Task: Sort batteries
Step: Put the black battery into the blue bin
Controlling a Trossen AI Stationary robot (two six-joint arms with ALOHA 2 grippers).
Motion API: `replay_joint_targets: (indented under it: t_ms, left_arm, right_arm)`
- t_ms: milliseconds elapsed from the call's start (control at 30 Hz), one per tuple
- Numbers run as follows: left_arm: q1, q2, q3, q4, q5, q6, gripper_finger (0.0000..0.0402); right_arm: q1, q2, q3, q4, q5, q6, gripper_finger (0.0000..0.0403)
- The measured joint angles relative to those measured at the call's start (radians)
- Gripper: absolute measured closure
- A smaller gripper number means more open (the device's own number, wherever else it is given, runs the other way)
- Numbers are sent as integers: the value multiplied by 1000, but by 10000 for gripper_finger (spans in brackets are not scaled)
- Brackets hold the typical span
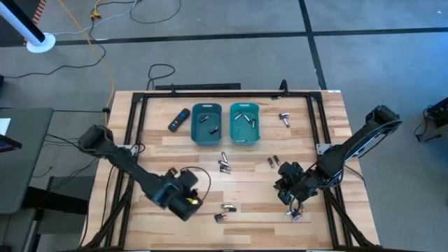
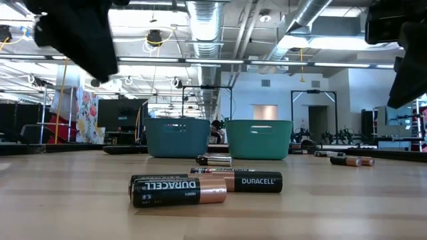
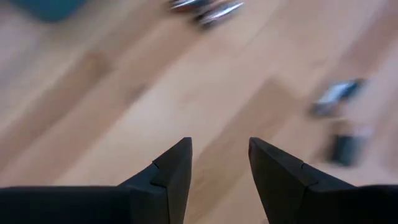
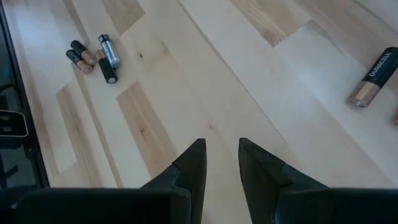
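Jaws of both arms stand parted with nothing between them: the left gripper (image 3: 219,177) shows only bare wood in its gap, and the right gripper (image 4: 222,168) likewise, its gap the narrower of the two.

Sorting looks to be under way, between picks. A few cells already lie in the two teal bins (image 1: 225,112), while loose batteries (image 1: 225,165) are scattered on the table (image 1: 308,115) on the arms' side of the bins: a small cluster just in front of them, a pair (image 1: 225,212) further out between the two arms, a small group right beside the right gripper, and some (image 1: 285,117) level with the bins, to their right.

My reading is that the next move calls for one arm to centre its jaws over a single cell, lined up across its length, then descend and close.

Both arms reach inward from the table's left and right sides, wrists bent down, hovering clear of the wood well in front of the bins.
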Motion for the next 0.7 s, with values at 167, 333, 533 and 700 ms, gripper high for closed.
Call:
replay_joint_targets:
  t_ms: [167, 333, 533, 700]
  left_arm:
    - [-8, 25, -110, 428, 5, 416, 248]
    - [-4, 105, -106, 568, 3, 643, 254]
    - [-6, 197, -106, 696, -2, 648, 266]
    - [-28, 236, -106, 783, -1, 594, 272]
  right_arm:
    - [-8, 0, 0, 0, 0, -1, 291]
    - [-18, 0, 0, 0, 0, -1, 291]
    - [-23, 0, 0, 0, 0, -1, 291]
    - [-23, 0, 0, 0, 0, 0, 291]
